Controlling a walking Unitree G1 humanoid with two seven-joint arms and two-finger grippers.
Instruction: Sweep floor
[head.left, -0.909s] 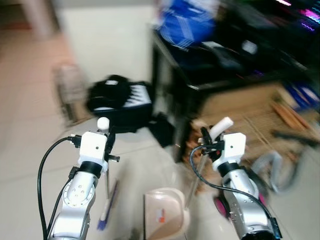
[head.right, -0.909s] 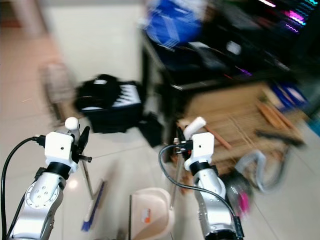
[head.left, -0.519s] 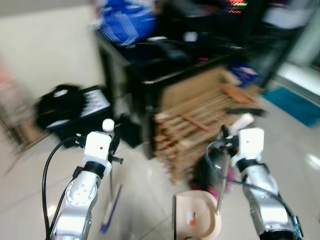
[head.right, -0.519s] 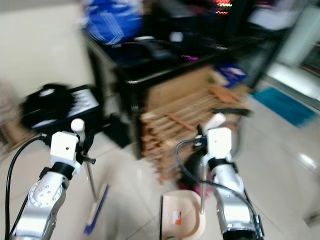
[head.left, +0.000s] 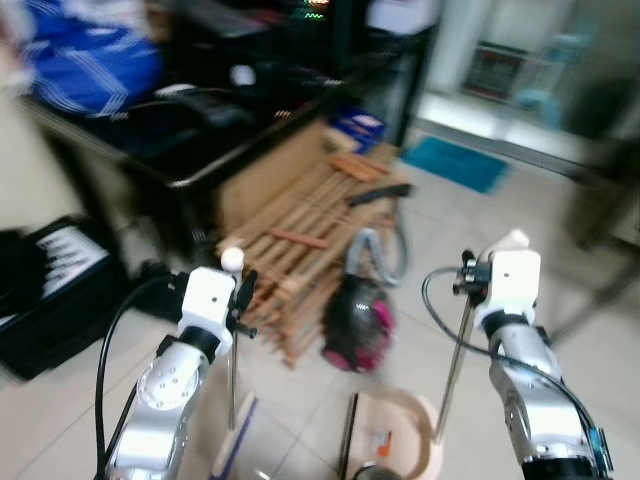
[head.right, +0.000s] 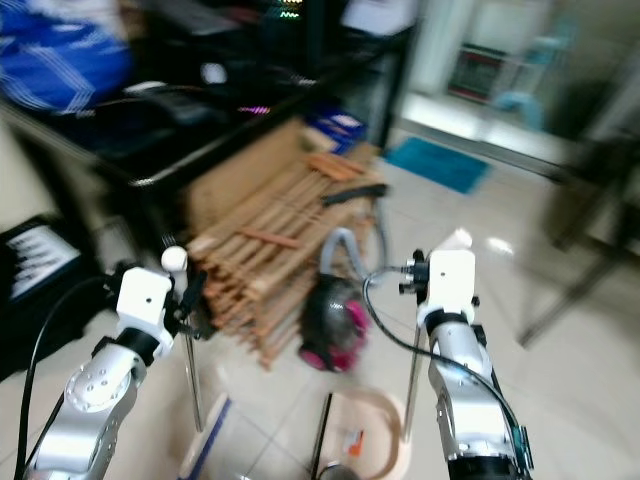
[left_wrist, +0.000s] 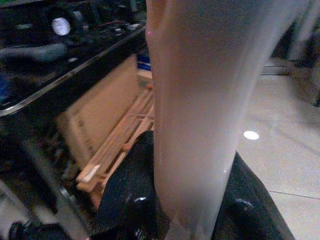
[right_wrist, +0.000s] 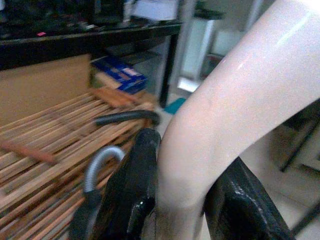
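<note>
My left gripper (head.left: 240, 297) is shut on the white top of the broom handle (left_wrist: 200, 100), which sits between the black fingers (left_wrist: 127, 195) in the left wrist view. The metal pole runs down to the broom head (head.left: 234, 452), which rests on the tiled floor with blue bristles. My right gripper (head.left: 468, 286) is shut on the curved white handle of the dustpan (right_wrist: 220, 120). Its pole drops to the beige dustpan (head.left: 400, 447), which stands on the floor between my arms.
A pink and black vacuum cleaner (head.left: 350, 318) with a grey hose lies just ahead. Behind it a stack of wooden slats (head.left: 300, 225) leans under a black desk (head.left: 150, 130). A black box (head.left: 45, 285) sits left, a blue mat (head.left: 455, 162) far ahead, and dark furniture legs (head.left: 600, 285) stand right.
The camera has swung to the right, so the desk and slats slid left and the vacuum, mat and doorway came into view. Both grippers keep their hold.
</note>
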